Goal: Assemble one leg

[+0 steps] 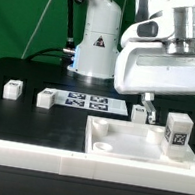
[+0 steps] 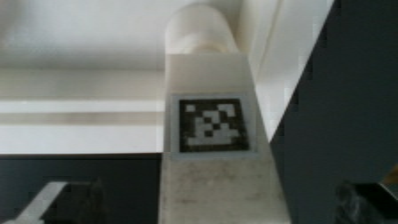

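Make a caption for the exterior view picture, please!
Open pincer hovers above the small white block leg with a black-and-white tag, standing in the large white square tray.

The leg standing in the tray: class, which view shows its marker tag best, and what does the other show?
The wrist view: the leg fills the middle of the picture and its tag is large, though blurred. The exterior view shows the whole leg small, upright at the white tray's corner, its tag facing the camera.

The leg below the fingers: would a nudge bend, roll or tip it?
Probably stiff: the leg looks like a solid block. Its flat faces make rolling unlikely. Standing taller than wide, it might tip.
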Robot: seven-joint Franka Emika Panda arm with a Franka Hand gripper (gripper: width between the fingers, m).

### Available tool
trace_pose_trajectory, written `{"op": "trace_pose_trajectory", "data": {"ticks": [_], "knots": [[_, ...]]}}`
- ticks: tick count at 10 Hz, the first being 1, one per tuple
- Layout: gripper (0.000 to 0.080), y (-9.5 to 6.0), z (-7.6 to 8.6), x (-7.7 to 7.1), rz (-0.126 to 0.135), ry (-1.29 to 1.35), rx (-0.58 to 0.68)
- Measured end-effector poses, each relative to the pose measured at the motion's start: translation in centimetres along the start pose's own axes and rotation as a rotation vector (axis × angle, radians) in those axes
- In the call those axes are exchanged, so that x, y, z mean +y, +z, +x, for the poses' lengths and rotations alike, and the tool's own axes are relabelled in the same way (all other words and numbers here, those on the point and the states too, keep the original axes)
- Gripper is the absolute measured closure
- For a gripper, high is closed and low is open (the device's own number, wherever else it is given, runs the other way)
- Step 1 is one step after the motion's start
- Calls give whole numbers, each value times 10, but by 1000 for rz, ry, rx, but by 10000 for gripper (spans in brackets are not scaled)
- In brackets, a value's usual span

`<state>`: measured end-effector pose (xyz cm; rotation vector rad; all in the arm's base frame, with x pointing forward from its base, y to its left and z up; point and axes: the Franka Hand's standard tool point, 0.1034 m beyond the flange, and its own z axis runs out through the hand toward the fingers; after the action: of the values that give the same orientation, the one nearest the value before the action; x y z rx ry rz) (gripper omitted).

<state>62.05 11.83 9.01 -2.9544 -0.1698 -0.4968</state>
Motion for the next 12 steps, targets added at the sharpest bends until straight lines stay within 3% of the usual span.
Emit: {"op": "trace_pose_trajectory", "data": {"ticks": [5, 8, 10, 11, 12], "knots": [[151, 3, -5, 4, 59, 39, -366], [151, 9, -4, 6, 39, 84, -315], [414, 10, -4, 5, 37, 83, -304], [414, 10, -3, 6, 36, 83, -303], [506, 10, -3, 7, 35, 85, -303]]}}
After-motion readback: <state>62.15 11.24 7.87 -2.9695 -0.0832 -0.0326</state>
